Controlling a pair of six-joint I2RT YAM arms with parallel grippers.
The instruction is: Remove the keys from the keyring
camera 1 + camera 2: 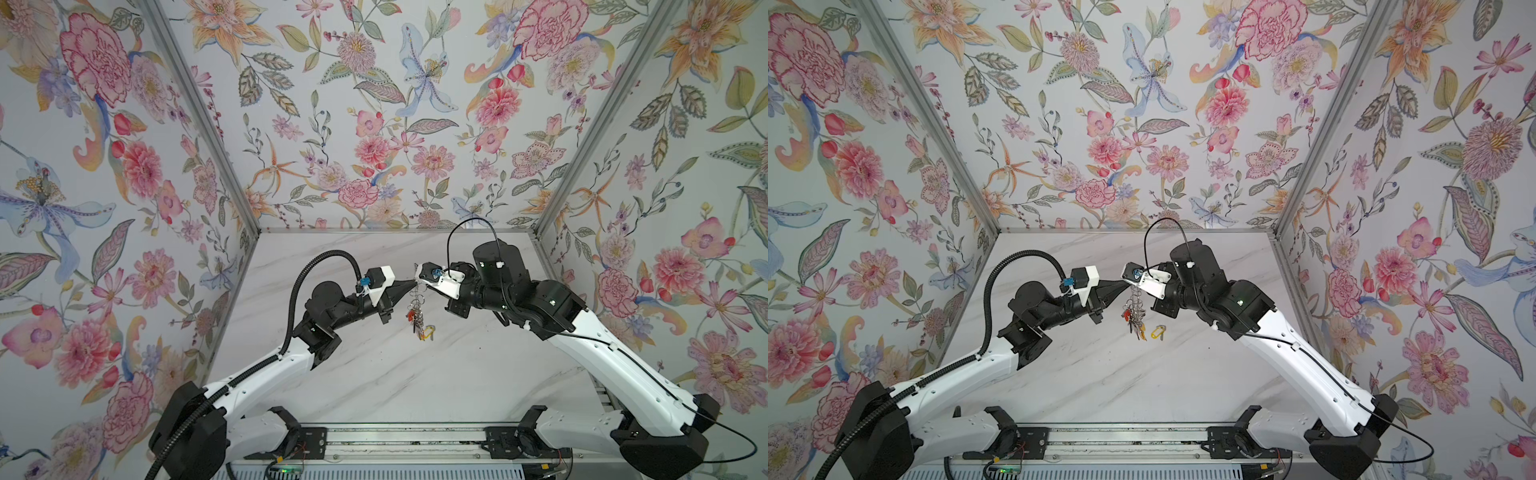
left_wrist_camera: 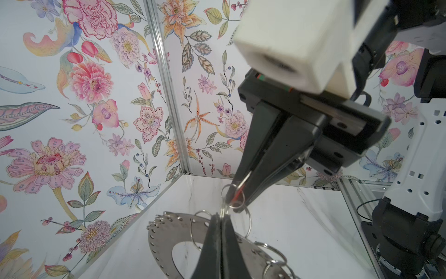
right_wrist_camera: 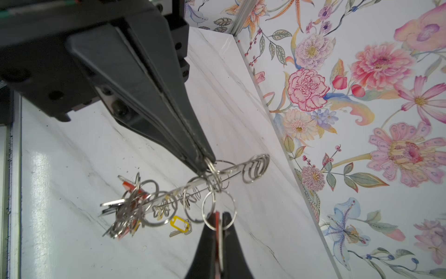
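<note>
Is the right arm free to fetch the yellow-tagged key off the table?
Probably not yet: the right gripper is shut on a red tag whose loop looks hooked to the keyring held up by the left gripper.

Lost to edges, overlap and distance

In both top views the keyring (image 1: 415,300) hangs edge-on, its flat face unreadable, and the keys (image 1: 412,318) bunched under it are too small and overlapped to count (the right wrist view tangles them too). In a top view that bunch partly covers a yellow-tagged key (image 1: 429,332) lying on the desk (image 1: 395,382). The left wrist picture's edge cuts off part of the keyring, and the left tool (image 2: 219,216) covers its middle. The right tool (image 3: 218,214) hides all but a red sliver of the red-tagged key (image 3: 217,229).
</note>
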